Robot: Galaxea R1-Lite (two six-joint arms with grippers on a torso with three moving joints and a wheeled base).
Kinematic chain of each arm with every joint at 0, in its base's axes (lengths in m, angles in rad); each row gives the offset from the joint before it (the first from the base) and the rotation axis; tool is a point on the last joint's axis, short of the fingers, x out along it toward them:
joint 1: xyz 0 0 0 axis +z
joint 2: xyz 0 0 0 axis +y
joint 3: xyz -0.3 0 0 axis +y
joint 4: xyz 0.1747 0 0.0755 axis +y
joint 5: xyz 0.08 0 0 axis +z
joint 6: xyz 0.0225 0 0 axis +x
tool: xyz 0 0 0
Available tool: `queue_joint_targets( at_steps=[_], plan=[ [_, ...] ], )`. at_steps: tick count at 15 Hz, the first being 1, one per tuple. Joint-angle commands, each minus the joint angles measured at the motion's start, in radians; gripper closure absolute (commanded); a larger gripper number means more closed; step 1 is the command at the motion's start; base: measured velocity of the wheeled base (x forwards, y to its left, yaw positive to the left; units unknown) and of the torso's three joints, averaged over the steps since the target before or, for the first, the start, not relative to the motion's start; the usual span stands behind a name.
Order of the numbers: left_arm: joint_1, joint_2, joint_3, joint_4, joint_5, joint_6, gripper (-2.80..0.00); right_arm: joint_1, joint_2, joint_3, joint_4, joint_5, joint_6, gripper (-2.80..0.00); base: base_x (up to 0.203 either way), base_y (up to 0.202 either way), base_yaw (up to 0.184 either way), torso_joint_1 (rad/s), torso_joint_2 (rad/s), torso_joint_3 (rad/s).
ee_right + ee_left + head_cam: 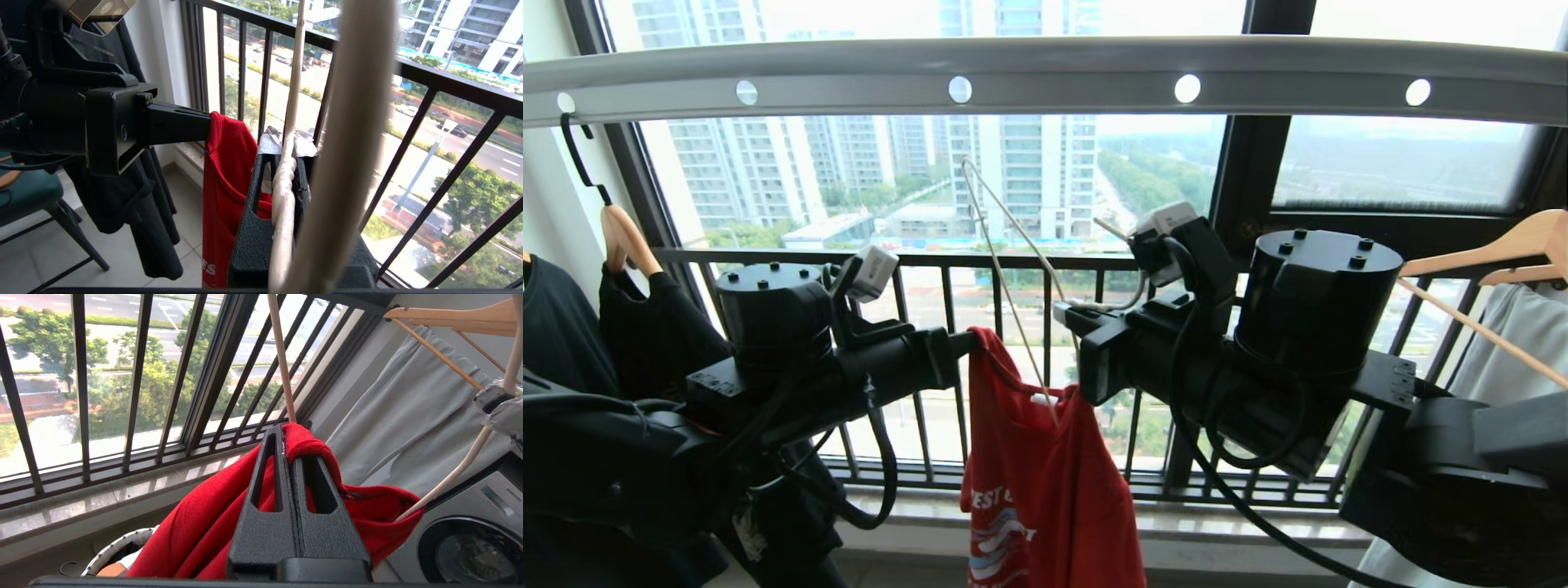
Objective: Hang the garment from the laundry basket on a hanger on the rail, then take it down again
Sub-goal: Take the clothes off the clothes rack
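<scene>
The red garment [1045,482] hangs below both grippers, in front of the window. My left gripper [964,343] is shut on a fold of its shoulder edge [302,445]. My right gripper [1066,314] is shut on the twisted neck of the thin whitish hanger [282,192]. One hanger arm [1021,318] runs down into the garment's neck opening. The hook [970,175] bends back over my right gripper, well below the rail [1062,73]. In the left wrist view the white rim of the laundry basket [110,551] shows on the floor under the garment.
Black T-shirts [645,335] on a black-hooked wooden hanger hang at the left. A pale grey garment [1511,335] on a wooden hanger [1503,245] hangs at the right. The dark barred railing [1013,261] is close behind; a washing machine [466,539] and a chair [28,192] stand below.
</scene>
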Motion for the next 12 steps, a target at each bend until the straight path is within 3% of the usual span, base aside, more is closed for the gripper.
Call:
queue_joint_targets(
  at_steps=[1,4,7,9,12],
  plan=[
    [-0.017,-0.029,0.015,-0.006,-0.003,0.003,0.00,-0.001,0.035,-0.001,-0.019,-0.002,0.000,0.00,0.000,0.000,0.000,0.000,0.00,0.000],
    [-0.080,-0.083,0.049,0.042,-0.005,0.061,0.00,-0.002,0.043,-0.001,-0.083,-0.010,-0.002,0.00,0.000,0.000,0.000,0.000,0.00,0.000],
    [-0.097,-0.073,-0.018,0.281,0.007,0.121,0.00,-0.002,0.043,-0.002,-0.088,-0.021,-0.002,0.00,0.000,0.000,0.000,0.000,0.00,0.000],
    [-0.097,-0.047,-0.025,0.280,0.050,0.129,0.00,-0.004,0.040,-0.004,-0.088,-0.034,-0.003,0.00,0.000,0.000,0.000,0.000,0.00,0.000],
    [-0.096,0.034,-0.039,0.282,0.064,0.148,0.00,-0.005,0.041,-0.006,-0.085,-0.052,-0.008,0.00,0.000,0.000,0.000,0.000,0.00,0.000]
  ],
)
